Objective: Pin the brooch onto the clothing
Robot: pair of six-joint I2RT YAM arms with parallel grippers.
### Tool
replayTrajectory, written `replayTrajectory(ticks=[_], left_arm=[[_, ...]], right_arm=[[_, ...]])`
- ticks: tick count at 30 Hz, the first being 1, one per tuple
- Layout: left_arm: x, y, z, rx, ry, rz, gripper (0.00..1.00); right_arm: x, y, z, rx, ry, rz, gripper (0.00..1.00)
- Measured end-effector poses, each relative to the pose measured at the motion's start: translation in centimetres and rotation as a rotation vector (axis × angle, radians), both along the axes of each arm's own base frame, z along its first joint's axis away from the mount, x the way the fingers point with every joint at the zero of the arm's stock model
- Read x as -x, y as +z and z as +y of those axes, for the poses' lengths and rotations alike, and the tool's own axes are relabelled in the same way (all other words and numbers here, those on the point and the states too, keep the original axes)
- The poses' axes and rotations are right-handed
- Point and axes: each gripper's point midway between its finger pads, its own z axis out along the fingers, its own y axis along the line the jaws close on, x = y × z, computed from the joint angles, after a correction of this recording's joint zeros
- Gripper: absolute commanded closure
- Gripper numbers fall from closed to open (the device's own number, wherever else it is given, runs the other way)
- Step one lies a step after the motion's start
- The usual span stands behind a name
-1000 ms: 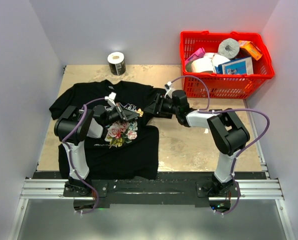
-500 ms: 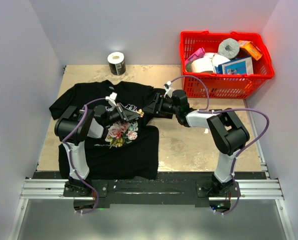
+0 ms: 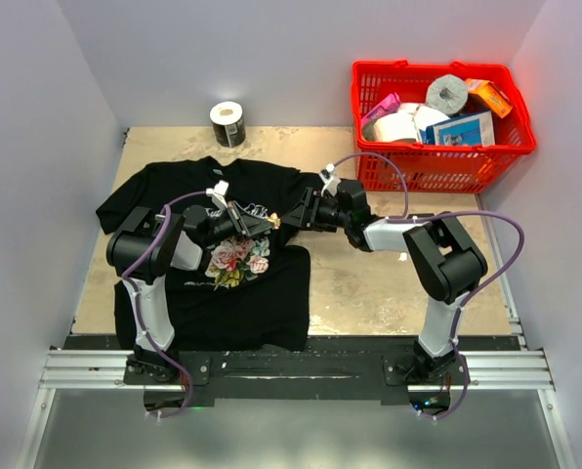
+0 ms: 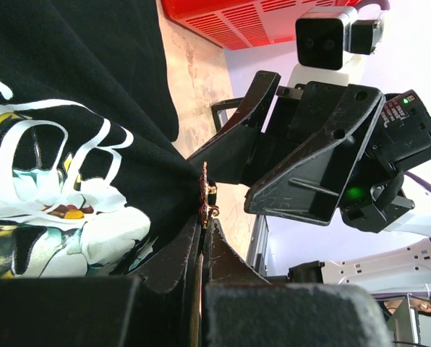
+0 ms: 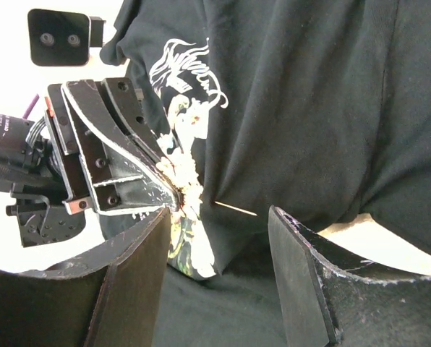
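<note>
Handover point: brooch (image 4: 207,195) pinched in left tool (image 4: 204,230), pin toward right tool (image 5: 215,217).
Gripped above the clothing (image 3: 169,186); pin axis points between the right tool's spread jaws, just beside.

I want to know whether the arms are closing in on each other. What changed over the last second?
The right gripper edged toward the front, closer to the left gripper. Its jaws are open and hold nothing. The left gripper stayed put, still shut on the brooch above the clothing, which lies as before.
</note>
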Motion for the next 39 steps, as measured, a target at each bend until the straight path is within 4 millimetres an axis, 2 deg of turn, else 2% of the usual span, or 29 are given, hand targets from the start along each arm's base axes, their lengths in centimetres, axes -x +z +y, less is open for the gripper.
replayTrajectory(ticks=[18,29,39], left_arm=[[0.4,-0.1,-0.6,-0.012,-0.017,-0.019,1.00],[0.2,0.1,-0.6,-0.044,-0.015,-0.087,1.00],[0.0,0.2,-0.5,-0.063,-0.012,-0.131,1.00]], right_arm=[[0.3,0.1,-0.1,-0.012,0.001,0.000,0.41],[1.2,2.3,-0.4,-0.045,-0.003,-0.017,0.41],[1.5,2.6,0.0,-0.051,0.005,-0.021,0.42]])
